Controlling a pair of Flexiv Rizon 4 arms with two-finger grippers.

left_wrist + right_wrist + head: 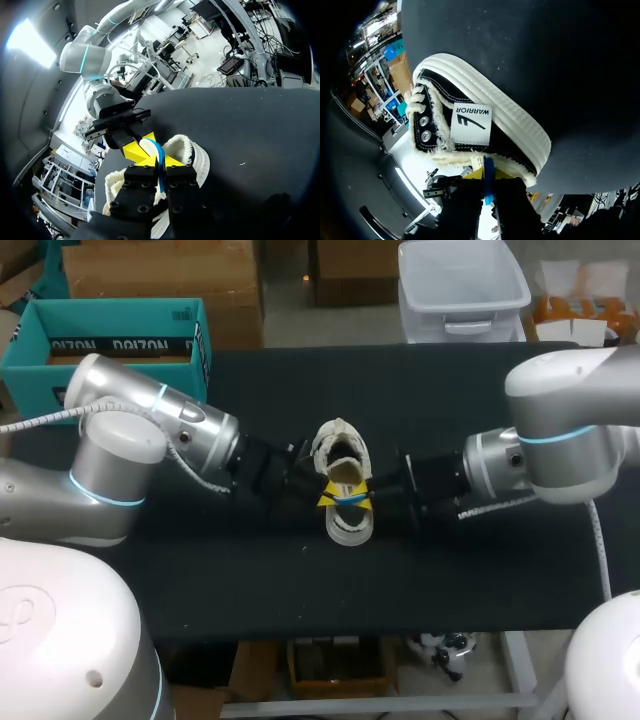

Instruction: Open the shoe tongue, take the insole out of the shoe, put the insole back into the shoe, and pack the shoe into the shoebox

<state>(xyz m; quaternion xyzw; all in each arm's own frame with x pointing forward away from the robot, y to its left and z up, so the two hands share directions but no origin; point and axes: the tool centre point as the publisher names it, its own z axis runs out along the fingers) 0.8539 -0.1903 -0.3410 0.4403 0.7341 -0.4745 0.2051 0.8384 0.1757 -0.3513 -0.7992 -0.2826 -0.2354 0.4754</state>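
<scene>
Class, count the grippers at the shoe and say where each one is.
2. The left gripper holds the insole from the left at the shoe's opening; the right gripper holds it from the right.

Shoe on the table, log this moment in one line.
shoe: upright on table | left gripper: shut on insole | right gripper: shut on insole | stage: shoe not yet boxed

Shoebox (120,315) partly behind L arm (150,425), its inside partly seen, insole held by both grippers at shoe (349,525) opening.
</scene>
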